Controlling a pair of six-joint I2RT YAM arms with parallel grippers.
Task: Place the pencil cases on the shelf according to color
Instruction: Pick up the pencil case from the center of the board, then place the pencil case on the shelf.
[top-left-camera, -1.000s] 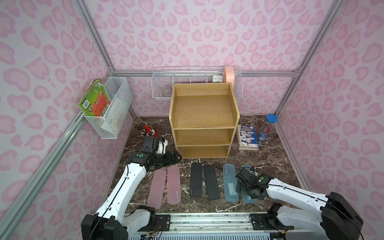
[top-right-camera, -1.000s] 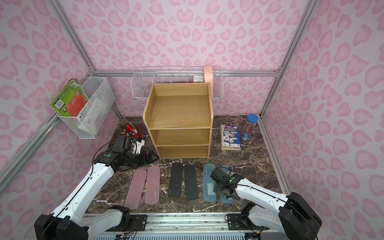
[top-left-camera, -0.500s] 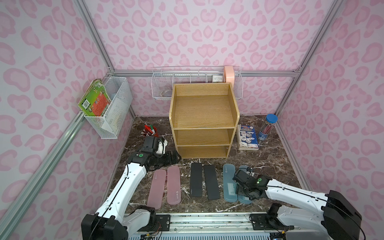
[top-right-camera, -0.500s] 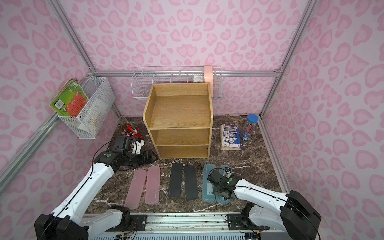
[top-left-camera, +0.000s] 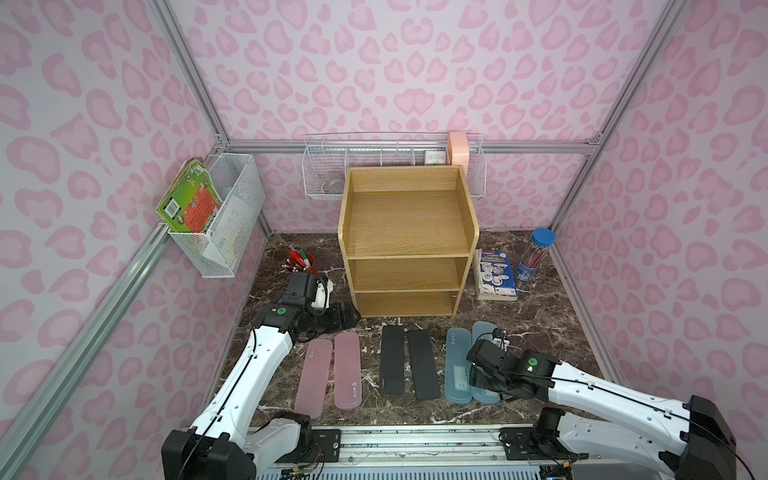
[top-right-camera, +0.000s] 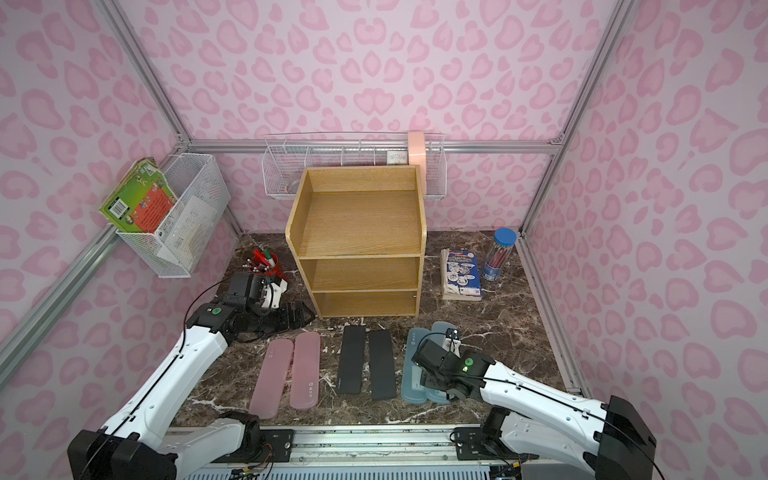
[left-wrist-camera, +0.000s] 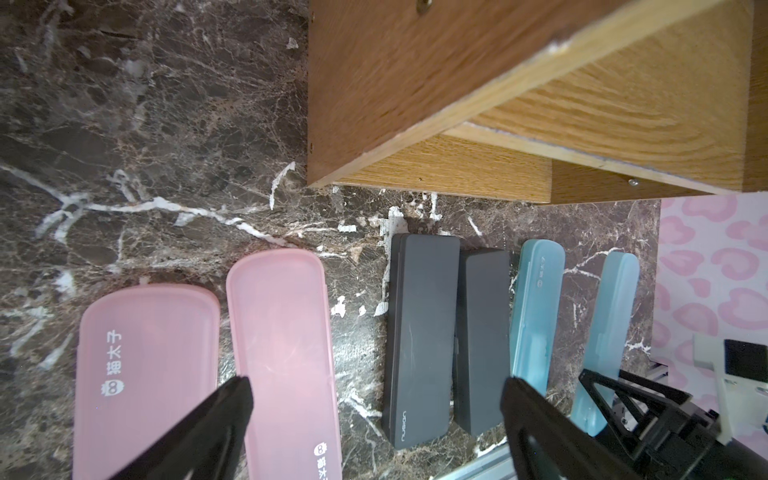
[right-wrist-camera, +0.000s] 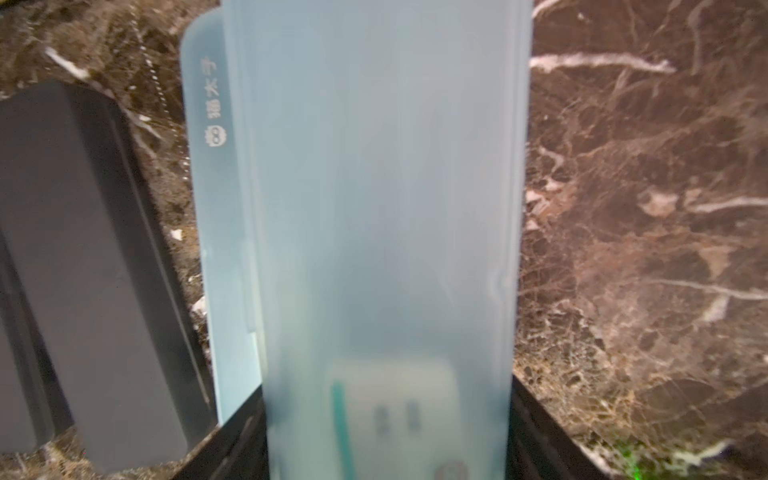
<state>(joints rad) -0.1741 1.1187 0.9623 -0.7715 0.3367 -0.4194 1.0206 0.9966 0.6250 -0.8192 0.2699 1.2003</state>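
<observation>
Pinching outer blue pencil case (right-wrist-camera: 374, 187) across width: right gripper (right-wrist-camera: 386, 415); long axis pointing toward shelf (top-left-camera: 409, 224); left gripper (left-wrist-camera: 376, 384) spread.

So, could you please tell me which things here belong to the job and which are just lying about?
Job: pink cases, black cases, blue cases, wooden shelf.
Lying about: red pen cup, pencil tube, booklet, wire baskets, green book.

Both top views are bright and evenly lit from above, sharp throughout, with only soft shadows inside the shelf (top-left-camera: 405, 224) tiers. The wide lens bows the wall rails (top-left-camera: 270, 146) near the edges. In the left wrist view the shelf's wood is clear. The right wrist view is softest: the light-blue pencil case (right-wrist-camera: 386, 208) fills it, out of focus, beside the crisper marble tabletop (right-wrist-camera: 644, 208).
</observation>
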